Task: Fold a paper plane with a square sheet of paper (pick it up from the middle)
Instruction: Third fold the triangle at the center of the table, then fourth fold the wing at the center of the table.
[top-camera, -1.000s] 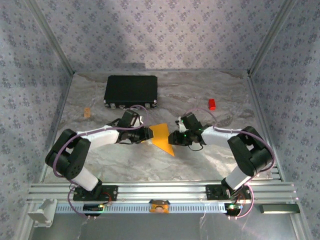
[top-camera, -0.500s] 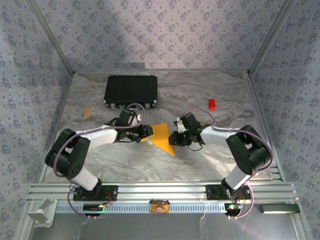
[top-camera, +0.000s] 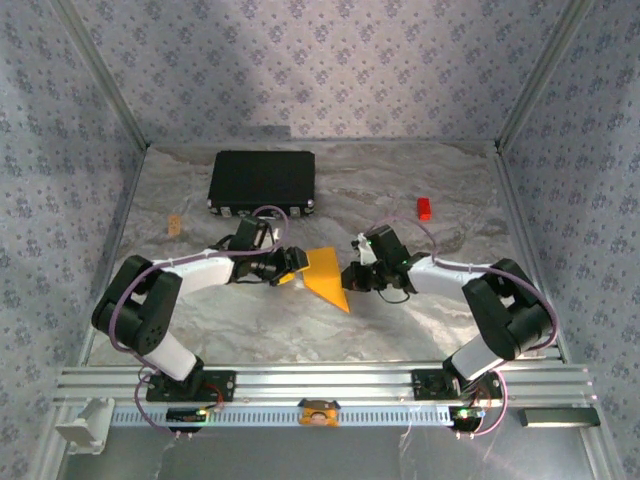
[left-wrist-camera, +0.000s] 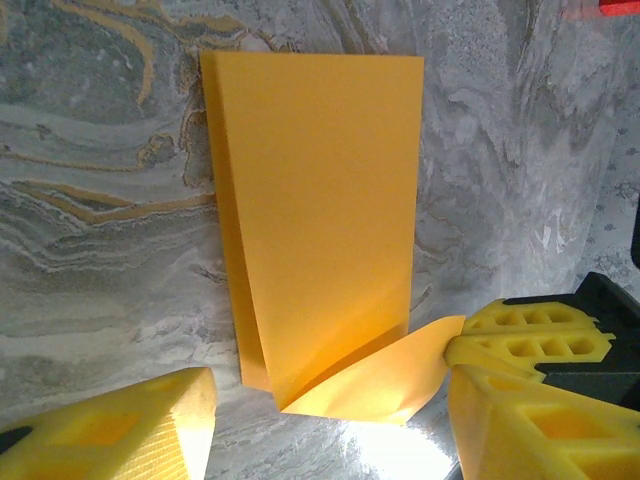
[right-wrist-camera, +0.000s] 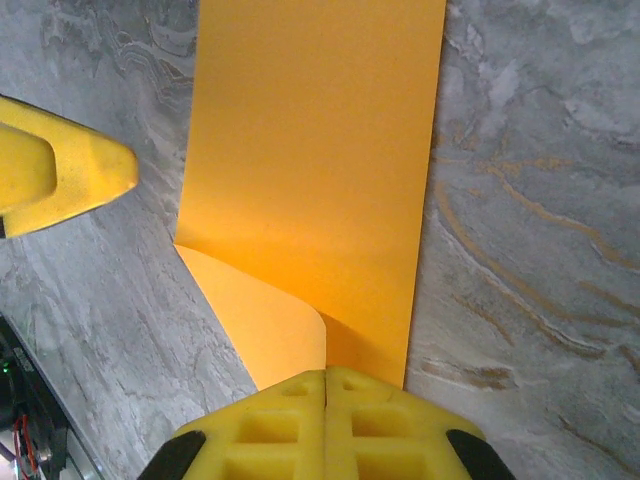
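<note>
Paper sheet (top-camera: 325, 270) folded on table (top-camera: 420, 320); R gripper (right-wrist-camera: 327, 380) pinches its edge, L gripper (left-wrist-camera: 320, 395) spread.

Left gripper (left-wrist-camera: 330, 415) spread wide, right gripper (right-wrist-camera: 327, 385) — pinched on paper (right-wrist-camera: 310, 150)

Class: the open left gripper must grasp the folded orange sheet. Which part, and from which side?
Likely the raised flap of the square sheet of paper, beside where the right gripper pinches it, the left gripper coming from its own side. That flap stands off the table; the sheet's upper layer also stands off the lower one.
</note>
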